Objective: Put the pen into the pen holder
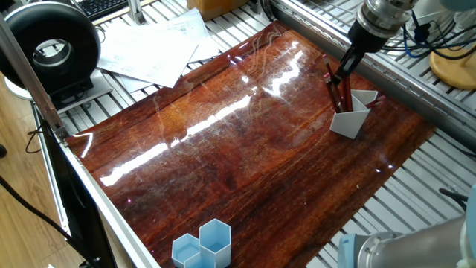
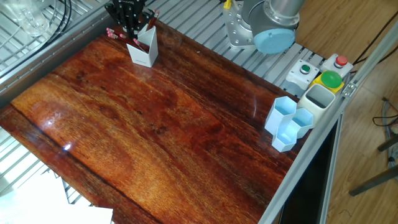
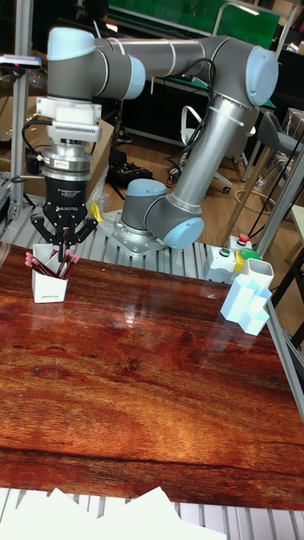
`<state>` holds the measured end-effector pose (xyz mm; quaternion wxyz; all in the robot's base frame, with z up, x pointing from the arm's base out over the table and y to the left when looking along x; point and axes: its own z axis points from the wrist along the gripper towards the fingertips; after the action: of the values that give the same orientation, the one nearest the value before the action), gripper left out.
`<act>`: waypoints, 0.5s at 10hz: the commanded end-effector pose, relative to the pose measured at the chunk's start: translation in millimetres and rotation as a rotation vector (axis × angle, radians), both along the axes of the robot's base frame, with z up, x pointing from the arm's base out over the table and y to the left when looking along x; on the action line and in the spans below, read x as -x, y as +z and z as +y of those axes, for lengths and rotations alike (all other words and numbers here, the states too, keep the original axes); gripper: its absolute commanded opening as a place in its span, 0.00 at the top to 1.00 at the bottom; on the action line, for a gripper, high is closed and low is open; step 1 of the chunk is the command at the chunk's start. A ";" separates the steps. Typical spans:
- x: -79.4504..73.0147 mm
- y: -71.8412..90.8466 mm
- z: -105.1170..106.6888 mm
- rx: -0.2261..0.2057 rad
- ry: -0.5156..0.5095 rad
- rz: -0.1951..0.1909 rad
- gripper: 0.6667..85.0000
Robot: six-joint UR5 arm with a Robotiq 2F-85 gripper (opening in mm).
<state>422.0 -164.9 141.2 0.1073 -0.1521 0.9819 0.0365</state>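
Observation:
The white pen holder (image 1: 349, 121) (image 2: 143, 53) (image 3: 48, 285) stands near the far edge of the wooden table. Several red pens (image 1: 339, 91) (image 2: 114, 33) (image 3: 66, 263) lean in it, tips up. My gripper (image 1: 346, 65) (image 2: 129, 15) (image 3: 62, 243) hangs level with the pens' upper ends. Its fingers are closed and hold a red pen. In the tall fixed view the pen tops stand on either side of the fingers.
Light blue hexagonal cups (image 1: 202, 244) (image 2: 287, 124) (image 3: 249, 305) stand at the opposite table end. A button box (image 2: 320, 73) sits beside them, loose paper sheets (image 1: 149, 48) lie past one table edge, and the arm's base (image 3: 156, 221) stands behind the table.

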 end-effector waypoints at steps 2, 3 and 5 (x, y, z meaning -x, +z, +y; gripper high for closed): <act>18.5 -3.3 4.5 -0.019 0.048 0.058 0.80; 19.5 -3.1 6.9 -0.027 0.061 0.059 0.63; 24.2 -3.4 5.1 -0.023 0.065 0.076 0.53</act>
<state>403.8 -162.4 136.7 0.0782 -0.1731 0.9806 0.0479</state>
